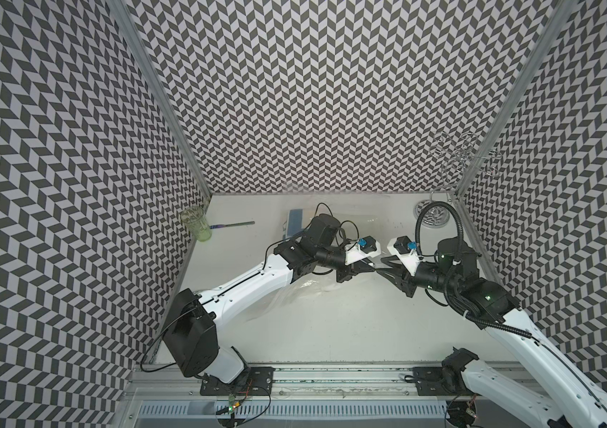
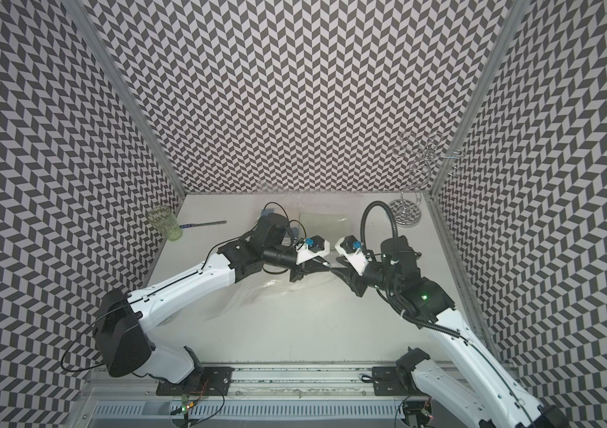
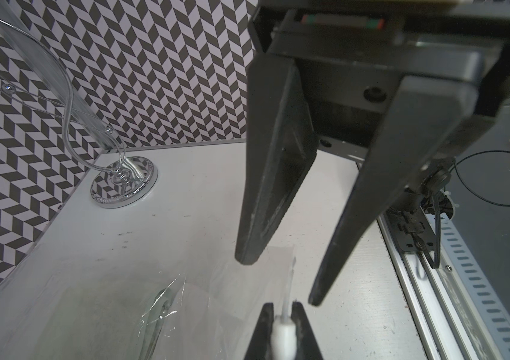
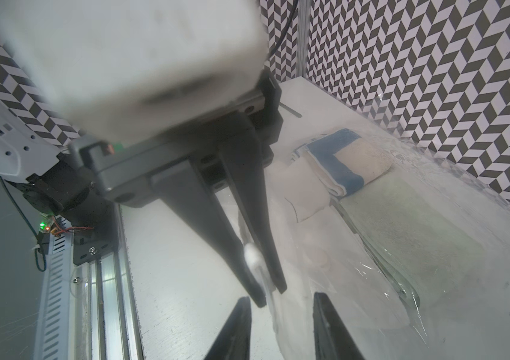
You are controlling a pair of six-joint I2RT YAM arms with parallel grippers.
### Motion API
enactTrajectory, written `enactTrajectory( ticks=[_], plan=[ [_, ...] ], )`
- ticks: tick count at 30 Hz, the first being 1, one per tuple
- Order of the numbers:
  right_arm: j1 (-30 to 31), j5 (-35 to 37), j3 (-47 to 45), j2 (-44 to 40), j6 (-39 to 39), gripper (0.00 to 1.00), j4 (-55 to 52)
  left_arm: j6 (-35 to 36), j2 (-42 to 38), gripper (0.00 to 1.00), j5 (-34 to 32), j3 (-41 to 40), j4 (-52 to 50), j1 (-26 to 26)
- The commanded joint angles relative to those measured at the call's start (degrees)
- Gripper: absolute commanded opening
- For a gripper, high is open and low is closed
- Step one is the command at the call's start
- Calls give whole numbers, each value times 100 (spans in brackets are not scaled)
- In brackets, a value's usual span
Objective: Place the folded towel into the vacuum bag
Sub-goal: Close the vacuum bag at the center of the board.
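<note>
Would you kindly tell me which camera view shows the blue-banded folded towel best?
The right wrist view: the towel lies in plain sight, its blue band and folds clear. In both top views only a blue patch shows behind the left arm. The left wrist view does not show it.

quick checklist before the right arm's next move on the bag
1. Left gripper shut on the vacuum bag at its white edge strip: ok.
2. Right gripper open: ok.
3. Its jaws clear of the plastic: cannot tell; the bag edge lies between them.
4. Blue-striped folded towel fully inside the bag: cannot tell through the glare.
5. Wire stand and green glass away from both grippers: ok.
</note>
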Motion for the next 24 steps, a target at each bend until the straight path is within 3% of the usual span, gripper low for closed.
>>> enactTrajectory(
  ticks=[1,4,7,8,13,24],
  plan=[
    [-13,-275,134,109,-119,30,228,86,-133,0,94,149,-134,4],
    [1,-329,76,142,-128,24,232,105,-144,0,55,195,-160,7],
    [1,-298,34,127,-120,2,272,105,-151,0,33,230,-174,2],
    [0,-258,53,107,-115,0,277,118,-155,0,10,232,-177,3],
    [-4,172,199,-252,103,0,431,-44,-194,0,-658,83,-256,51],
    [-28,423,117,-452,96,0,430,-206,-419,2,-717,-314,-466,249]
  ],
)
